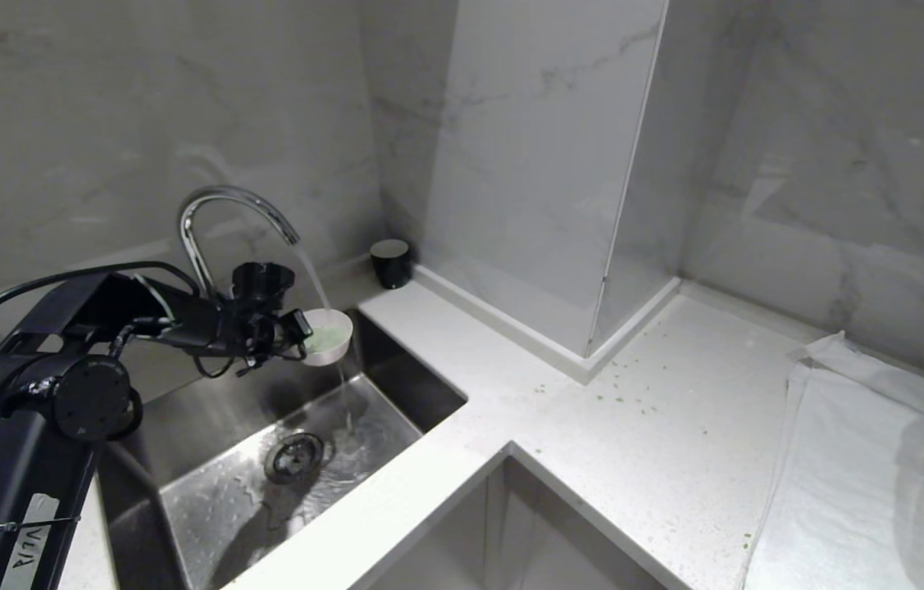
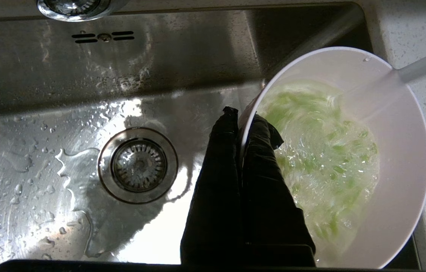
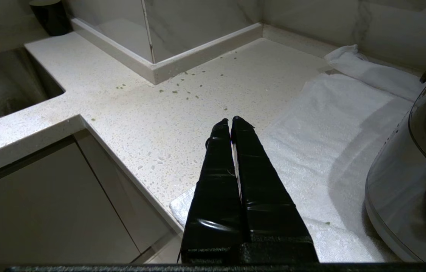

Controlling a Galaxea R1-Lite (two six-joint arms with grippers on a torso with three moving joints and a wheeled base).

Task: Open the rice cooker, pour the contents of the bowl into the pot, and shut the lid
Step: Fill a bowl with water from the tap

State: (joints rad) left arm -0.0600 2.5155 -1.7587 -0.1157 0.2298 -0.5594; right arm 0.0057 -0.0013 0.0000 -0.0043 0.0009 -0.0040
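While water from the faucet (image 1: pixel 220 215) runs into it, the bowl (image 1: pixel 329 334) hangs over the sink (image 1: pixel 207 500) at the frame's left, its rim pinched by the left gripper (image 2: pixel 240 118). The right gripper (image 3: pixel 230 121), fingers together, idles. Opening, pouring and closing the rice cooker (image 3: pixel 417 181) all seem left.

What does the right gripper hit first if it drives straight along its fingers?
Probably the marble wall behind the white countertop. The right gripper, shut, points nearly level towards it; the towel lies beside that line. Depth unclear.
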